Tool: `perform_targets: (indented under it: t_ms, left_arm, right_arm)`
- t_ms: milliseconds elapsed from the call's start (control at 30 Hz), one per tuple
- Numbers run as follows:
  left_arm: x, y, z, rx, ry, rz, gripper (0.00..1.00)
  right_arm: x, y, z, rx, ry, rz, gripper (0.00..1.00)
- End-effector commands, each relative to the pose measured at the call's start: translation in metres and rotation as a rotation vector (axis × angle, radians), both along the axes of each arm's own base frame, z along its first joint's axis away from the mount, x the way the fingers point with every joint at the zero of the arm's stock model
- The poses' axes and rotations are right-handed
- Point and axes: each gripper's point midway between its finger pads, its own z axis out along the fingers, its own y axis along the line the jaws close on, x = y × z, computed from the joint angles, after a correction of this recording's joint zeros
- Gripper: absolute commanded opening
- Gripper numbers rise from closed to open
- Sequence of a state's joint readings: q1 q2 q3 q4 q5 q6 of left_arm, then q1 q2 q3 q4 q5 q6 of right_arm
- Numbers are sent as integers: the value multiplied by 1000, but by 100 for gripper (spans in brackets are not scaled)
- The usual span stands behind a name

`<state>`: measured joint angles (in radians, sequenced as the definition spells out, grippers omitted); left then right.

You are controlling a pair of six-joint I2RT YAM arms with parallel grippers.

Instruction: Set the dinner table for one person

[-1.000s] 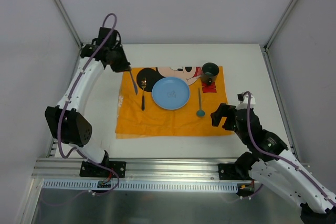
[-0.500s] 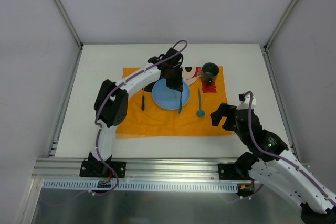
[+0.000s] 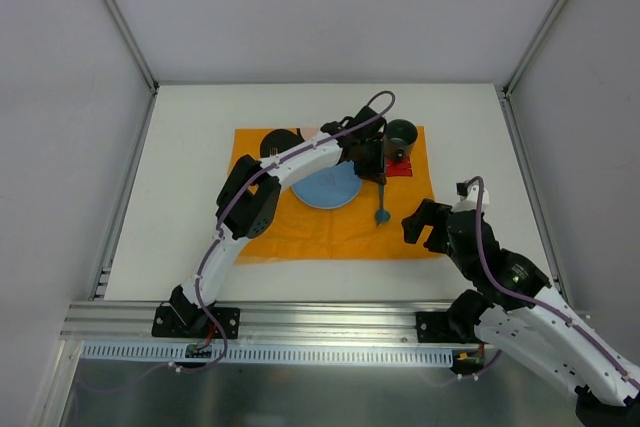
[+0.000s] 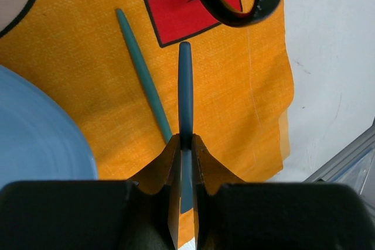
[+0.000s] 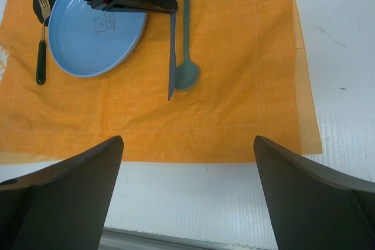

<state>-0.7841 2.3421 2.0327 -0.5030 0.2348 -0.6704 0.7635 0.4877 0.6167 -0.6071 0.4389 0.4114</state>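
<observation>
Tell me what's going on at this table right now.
The left gripper is shut on a knife, holding it just right of the blue plate and alongside the spoon on the orange placemat. A fork lies on the plate's other side, and a cup stands at the mat's far right corner. The right gripper hangs open by the mat's near right corner, holding nothing.

Orange placemat [image 3: 300, 232], blue plate [image 5: 96, 33] on it, fork [image 5: 41, 34] left of plate, knife [image 5: 171, 57] beside teal spoon [image 5: 186, 39], dark mug [image 3: 402, 133]
</observation>
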Motion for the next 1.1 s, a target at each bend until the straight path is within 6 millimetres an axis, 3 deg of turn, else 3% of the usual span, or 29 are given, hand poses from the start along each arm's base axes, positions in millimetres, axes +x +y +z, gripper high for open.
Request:
perform_targets:
  t_ms: [0,467,833,867,933,1000,1067]
  left_arm:
    - [14,-2,14,-31,-31,39,0]
    - [29,41,-5,103,-78,153,0]
    - [32,49,-24,133,-50,175,3]
    - [32,48,-24,128,-48,171,30]
    - [33,46,-20,119,-54,157,56]
    - [33,42,-12,97,-62,138,80]
    - [34,40,0,79,-84,127,87]
  right_arm:
    - [0,-6,0,-9,-2,-29,99]
    - [-1,-6,-9,-22,18,-33,99]
    - [7,9,-16,-34,38,-1,99]
    - [11,13,-12,-36,30,7,100]
    - [17,19,-18,-77,64,14,100]
    - [24,24,-10,-100,59,23,100]
    - [32,29,-3,-118,52,29,99]
